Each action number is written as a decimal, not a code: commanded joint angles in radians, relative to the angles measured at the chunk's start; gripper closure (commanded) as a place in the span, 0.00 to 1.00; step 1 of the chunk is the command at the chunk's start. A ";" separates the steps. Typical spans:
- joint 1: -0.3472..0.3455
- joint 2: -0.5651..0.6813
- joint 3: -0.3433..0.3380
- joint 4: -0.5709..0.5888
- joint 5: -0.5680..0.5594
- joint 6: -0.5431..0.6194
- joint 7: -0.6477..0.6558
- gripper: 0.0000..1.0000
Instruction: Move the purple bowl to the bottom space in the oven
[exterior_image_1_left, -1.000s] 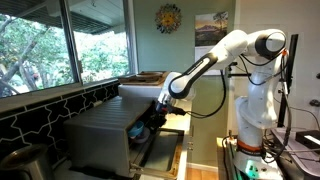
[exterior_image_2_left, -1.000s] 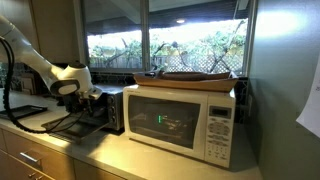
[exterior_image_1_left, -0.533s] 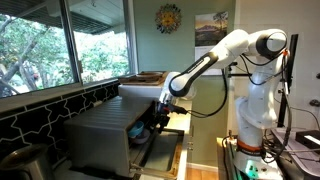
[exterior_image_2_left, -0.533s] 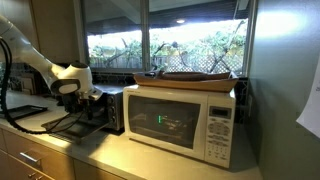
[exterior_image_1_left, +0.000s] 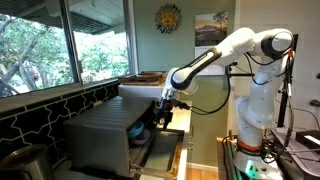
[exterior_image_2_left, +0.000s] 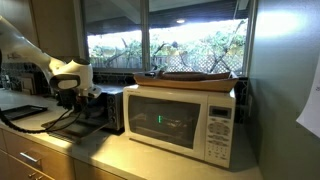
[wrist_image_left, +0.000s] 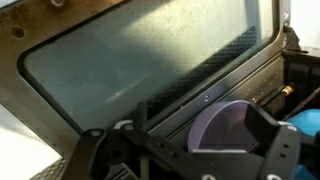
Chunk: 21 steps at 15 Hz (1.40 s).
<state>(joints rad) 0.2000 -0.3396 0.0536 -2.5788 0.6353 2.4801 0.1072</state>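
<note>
The black two-fingered claw (wrist_image_left: 190, 160) hangs right at the mouth of the big boxy grey brushed-metal oven (exterior_image_1_left: 100, 135). The oven's glass-windowed door (wrist_image_left: 130, 60) is dropped open and lies flat ahead of and beneath the claw. In the wrist view its jaws look spread wide and gripping nothing.

The small smooth lilac-purple bowl (wrist_image_left: 222, 128) sits low, just ahead of the claw. It is nearer one finger than the other, beside the door's hinge line at the bottom of the dark cavity. I cannot tell whether it rests fully inside or only on the lip.

That is my worry. If the bowl is perched on the threshold, a finger close to its rim could catch it on any sideways drift. That would tip it or drag it out onto the glass. Something blue (wrist_image_left: 305, 122) lies just past the bowl on the far side from the claw's centre, so a nudge that way could jam the two together. The claw is also close over the door, and a low sweep might scrape the glass. The second exterior view hides the bowl behind the claw and the oven wall.
</note>
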 joint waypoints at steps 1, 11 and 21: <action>-0.040 -0.076 -0.018 -0.056 -0.028 -0.086 -0.020 0.00; -0.106 -0.176 -0.198 -0.177 0.023 -0.253 -0.328 0.00; -0.145 -0.107 -0.275 -0.180 0.125 -0.268 -0.569 0.00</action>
<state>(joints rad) 0.0734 -0.4801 -0.2132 -2.7600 0.7404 2.2429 -0.4122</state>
